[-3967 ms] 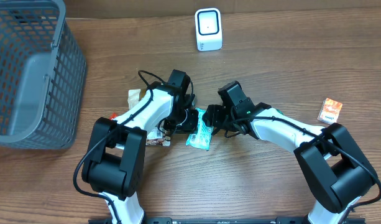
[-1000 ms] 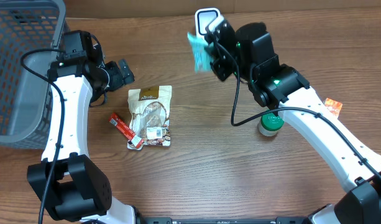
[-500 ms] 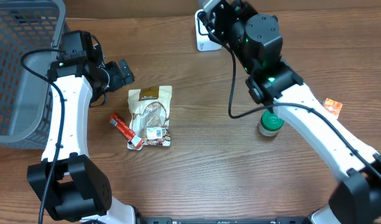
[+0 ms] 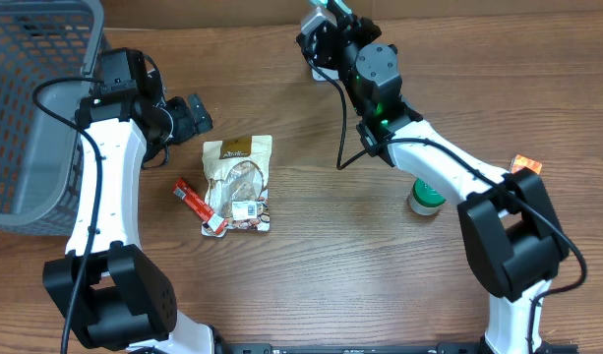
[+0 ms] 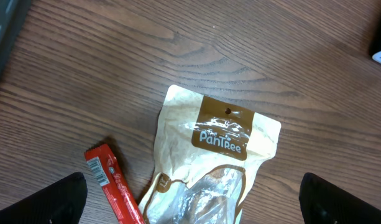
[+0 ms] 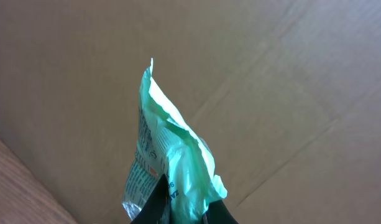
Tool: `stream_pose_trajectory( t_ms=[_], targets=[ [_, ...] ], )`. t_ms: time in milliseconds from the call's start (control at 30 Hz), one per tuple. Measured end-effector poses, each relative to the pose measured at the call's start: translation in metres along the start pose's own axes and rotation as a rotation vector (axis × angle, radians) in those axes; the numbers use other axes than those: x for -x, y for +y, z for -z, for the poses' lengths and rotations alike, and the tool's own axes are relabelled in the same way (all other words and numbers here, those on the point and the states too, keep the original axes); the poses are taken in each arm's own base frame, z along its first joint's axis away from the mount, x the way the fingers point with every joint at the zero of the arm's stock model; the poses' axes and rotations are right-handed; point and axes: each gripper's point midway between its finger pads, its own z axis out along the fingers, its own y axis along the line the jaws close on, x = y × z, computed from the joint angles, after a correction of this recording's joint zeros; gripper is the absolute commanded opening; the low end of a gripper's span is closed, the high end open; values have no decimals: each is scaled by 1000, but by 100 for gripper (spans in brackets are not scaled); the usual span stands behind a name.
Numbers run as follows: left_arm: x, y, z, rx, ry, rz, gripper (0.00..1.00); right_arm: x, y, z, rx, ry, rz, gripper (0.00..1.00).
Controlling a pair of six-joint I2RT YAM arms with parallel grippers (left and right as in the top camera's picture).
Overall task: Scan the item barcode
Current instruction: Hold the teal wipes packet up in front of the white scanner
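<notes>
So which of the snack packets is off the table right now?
The mint-green packet, pinched in the right gripper and held aloft; the beige PanTree pouch and red stick lie flat on the table.

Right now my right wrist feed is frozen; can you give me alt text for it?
A crinkled mint-green packet with small print stands upright, pinched at its lower end by the right claw at the frame's bottom edge. Behind it is creased brown cardboard, with a sliver of wooden table at lower left.
</notes>
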Motion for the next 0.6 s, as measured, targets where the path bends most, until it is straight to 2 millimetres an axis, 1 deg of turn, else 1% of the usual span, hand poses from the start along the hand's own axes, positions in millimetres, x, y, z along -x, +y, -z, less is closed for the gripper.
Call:
stream_pose_trajectory(
  t_ms=[367,500,600],
  targets=[
    [0,0,0,0,0,0,100,-46,39,-11,7,25,31,4],
    [0,0,0,0,0,0,100,-67,48,-25,1,47,68,4],
    [0,0,0,0,0,0,100,-74,49,-33,-14,53,78,4]
  ],
)
